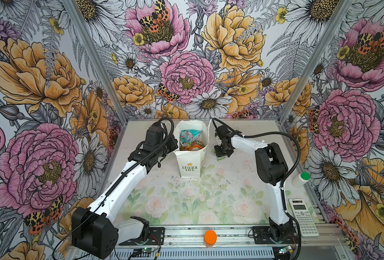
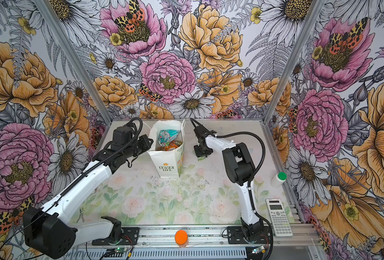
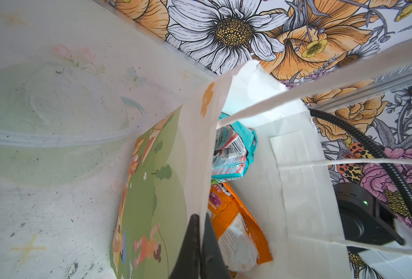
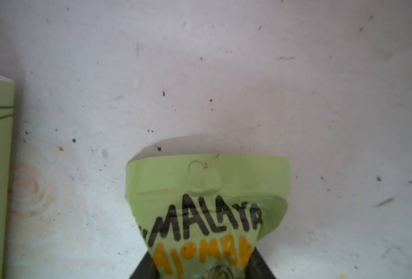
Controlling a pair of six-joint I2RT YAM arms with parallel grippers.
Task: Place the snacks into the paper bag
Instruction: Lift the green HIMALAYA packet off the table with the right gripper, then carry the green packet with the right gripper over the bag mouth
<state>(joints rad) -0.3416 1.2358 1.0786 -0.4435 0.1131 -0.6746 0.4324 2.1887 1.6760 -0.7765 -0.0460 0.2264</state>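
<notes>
The upright white paper bag (image 1: 190,165), lettered "LOVE LIFE" on its narrow side, stood at the far middle of the flower-printed table (image 1: 186,202) with its mouth open. Inside it a crinkly teal packet (image 1: 187,135) lay uppermost, with a crumpled orange-and-white packet (image 1: 194,146) below it. A sliver of green showed between them in the left wrist view, too little to identify. Two packets could thus be counted in the one bag. A third was outside it, just to its right: a pale green plastic packet (image 4: 207,193) with black and yellow lettering.

The left arm stretched forward from its near base, its wrist turned sideways against the bag's left wall. The left gripper (image 3: 200,246) was closed tight on that wall's top edge, with one black finger outside the paper and one inside.

The right arm rose from its base and bent at the elbow, its forearm reaching leftward and its wrist pointing down. The right gripper (image 4: 201,265) had its jaws pinched on the pale green packet, squeezing it narrow. Whether the packet was clear of the table could not be told.
</notes>
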